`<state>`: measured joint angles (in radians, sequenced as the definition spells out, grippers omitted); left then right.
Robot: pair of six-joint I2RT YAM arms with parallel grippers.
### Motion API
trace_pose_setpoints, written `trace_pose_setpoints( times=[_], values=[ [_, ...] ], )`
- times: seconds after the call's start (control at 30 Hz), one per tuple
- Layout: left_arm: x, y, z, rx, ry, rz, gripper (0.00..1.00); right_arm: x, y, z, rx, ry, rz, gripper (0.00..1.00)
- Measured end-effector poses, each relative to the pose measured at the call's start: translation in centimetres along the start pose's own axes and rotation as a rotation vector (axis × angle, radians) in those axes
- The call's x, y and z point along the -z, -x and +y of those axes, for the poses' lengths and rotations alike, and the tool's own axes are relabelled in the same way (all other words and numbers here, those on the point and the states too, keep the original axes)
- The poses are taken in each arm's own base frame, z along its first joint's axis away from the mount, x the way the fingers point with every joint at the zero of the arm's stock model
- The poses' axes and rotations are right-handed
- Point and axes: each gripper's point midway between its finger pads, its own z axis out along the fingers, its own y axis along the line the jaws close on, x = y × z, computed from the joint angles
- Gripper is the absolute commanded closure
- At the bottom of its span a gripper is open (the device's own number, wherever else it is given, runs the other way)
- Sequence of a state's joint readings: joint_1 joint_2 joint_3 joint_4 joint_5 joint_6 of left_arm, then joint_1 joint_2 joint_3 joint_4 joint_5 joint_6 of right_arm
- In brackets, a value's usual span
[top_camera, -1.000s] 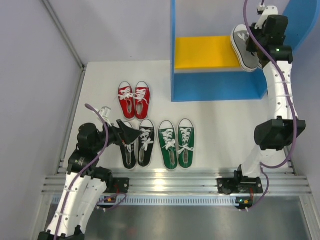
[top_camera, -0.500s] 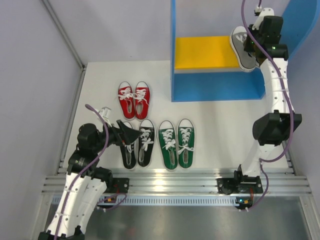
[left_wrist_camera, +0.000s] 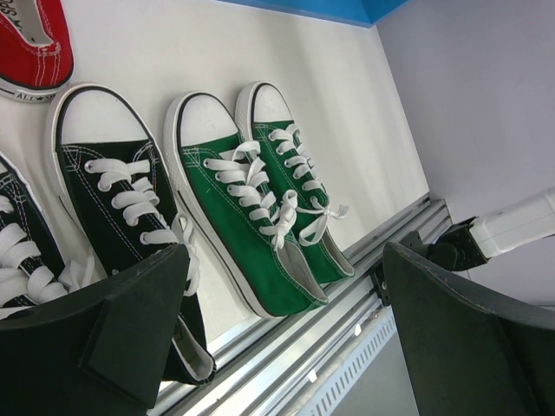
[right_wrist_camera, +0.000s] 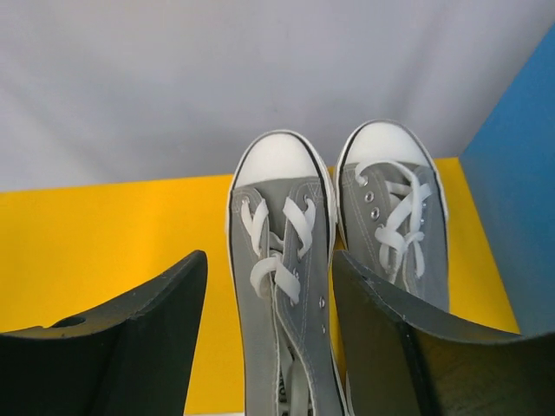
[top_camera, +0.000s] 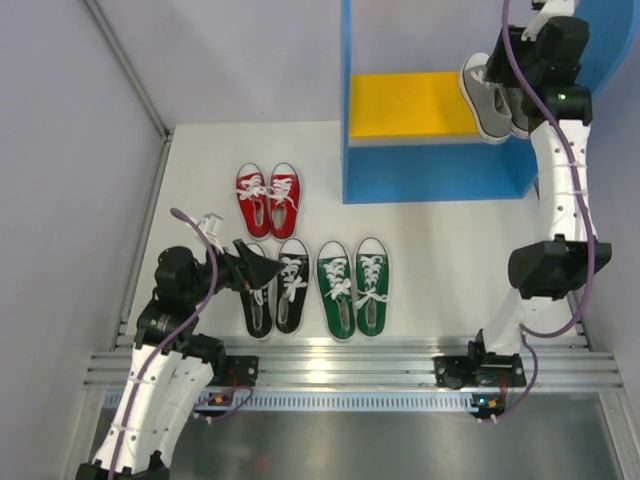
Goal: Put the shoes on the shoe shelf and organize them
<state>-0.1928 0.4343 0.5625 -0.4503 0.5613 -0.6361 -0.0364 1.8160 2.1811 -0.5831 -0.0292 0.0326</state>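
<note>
Grey pair [top_camera: 487,95] sits on the shelf's [top_camera: 440,170] yellow board [top_camera: 410,103], upper right of the top view, so this looks like the end of the placing step. Right fingers [right_wrist_camera: 113,347] stand part-open, straddling the left grey shoe [right_wrist_camera: 282,286], clamping nothing. Next call: back straight out without nudging it. Left fingers [left_wrist_camera: 113,338] gape wide, empty, over the black pair [left_wrist_camera: 121,173], lower left.

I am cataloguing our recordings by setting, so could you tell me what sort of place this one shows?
Most likely a robotics test cell: robot arms bolted to an aluminium rail, plain panel walls enclosing a white table, and sneakers laid out in pairs before a blue shoe shelf.
</note>
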Motion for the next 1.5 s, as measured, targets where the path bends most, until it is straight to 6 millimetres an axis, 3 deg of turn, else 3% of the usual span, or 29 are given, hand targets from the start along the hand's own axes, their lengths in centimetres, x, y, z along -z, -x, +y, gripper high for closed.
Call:
trace_pose_setpoints(
  times=[0.07, 0.13, 0.2, 0.23, 0.3, 0.37, 0.47, 0.57, 0.63, 0.73, 0.83, 0.97, 1.07, 1.27, 1.5],
  values=[
    [-0.1, -0.1, 0.0, 0.002, -0.001, 0.006, 0.01, 1.8, 1.8, 0.3, -0.005, 0.004, -0.046, 0.40],
    [-0.2, -0.1, -0.1, 0.007, -0.003, 0.018, 0.01, 4.7, 4.3, 0.9, 0.000, 0.000, -0.119, 0.40],
    [-0.2, 0.1, -0.2, 0.009, -0.003, 0.024, 0.01, 9.0, 6.0, 1.9, 0.017, -0.015, -0.203, 0.40],
    [-0.3, 0.2, -0.2, 0.009, -0.002, 0.027, 0.01, 11.7, 6.1, 3.5, 0.031, 0.001, -0.237, 0.40],
    [-0.3, 0.4, -0.3, 0.010, 0.000, 0.027, 0.01, 17.1, 5.3, 7.3, 0.044, 0.081, -0.296, 0.40],
    [-0.4, 0.5, -0.4, 0.009, 0.002, 0.025, 0.01, 21.7, 2.9, 11.2, 0.038, 0.209, -0.329, 0.40],
    [-0.4, 0.7, -0.3, 0.006, 0.008, 0.020, 0.01, 25.5, -2.4, 12.7, -0.004, 0.282, -0.313, 0.40],
    [-0.4, 0.7, -0.2, 0.005, 0.012, 0.020, 0.01, 25.8, -10.6, 15.1, -0.021, 0.319, -0.192, 0.42],
    [-0.4, 0.7, -0.2, 0.004, 0.013, 0.020, 0.01, 25.5, -17.7, 17.2, 0.018, 0.330, -0.062, 0.42],
    [-0.4, 0.8, -0.2, 0.004, 0.015, 0.019, 0.01, 25.8, -25.7, 19.8, 0.096, 0.318, 0.079, 0.41],
    [-0.4, 0.8, -0.2, 0.003, 0.015, 0.017, 0.01, 27.6, -30.6, 22.4, 0.144, 0.323, 0.150, 0.41],
    [-0.3, 0.7, -0.2, 0.000, 0.011, 0.013, 0.01, 29.0, -33.4, 24.4, 0.076, 0.294, 0.169, 0.42],
    [-0.3, 0.4, 0.0, 0.003, 0.014, 0.018, 0.01, 28.7, -35.1, 24.9, 0.003, 0.247, 0.189, 0.43],
    [-0.3, 0.0, 0.3, 0.005, 0.016, 0.021, 0.01, 28.2, -40.7, 24.6, -0.044, 0.209, 0.267, 0.43],
    [-0.2, -0.3, 0.5, 0.009, 0.019, 0.025, 0.01, 28.0, -43.1, 24.4, -0.083, 0.172, 0.282, 0.44]
  ],
)
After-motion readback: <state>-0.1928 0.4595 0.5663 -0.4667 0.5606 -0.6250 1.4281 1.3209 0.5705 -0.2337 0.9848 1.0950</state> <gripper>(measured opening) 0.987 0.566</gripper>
